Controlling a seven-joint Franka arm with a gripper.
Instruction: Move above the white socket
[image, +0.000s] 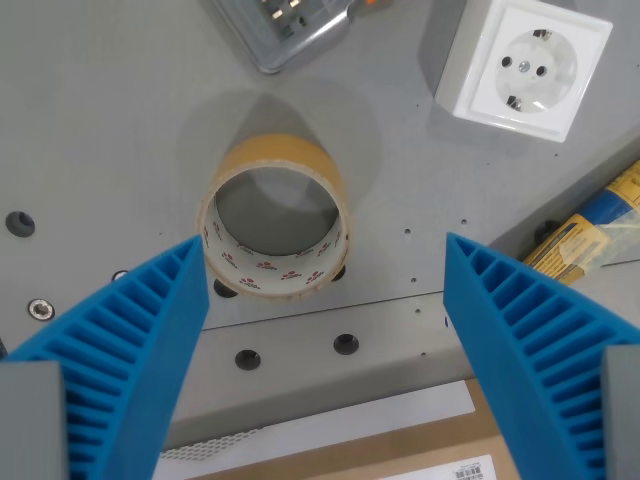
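Note:
The white socket (523, 67) sits on the grey table at the wrist view's upper right, face up with two round holes. My gripper (322, 270) is open and empty, its two blue ribbed fingers (130, 350) spread wide at the bottom of the view. The gripper hangs over a roll of tape (275, 217), well below and to the left of the socket in the picture.
A grey metal-framed device (285, 28) lies at the top edge. A yellow and blue tube (590, 228) lies at the right edge. The grey table (100, 130) has bolt holes; cardboard and a white label lie along the bottom.

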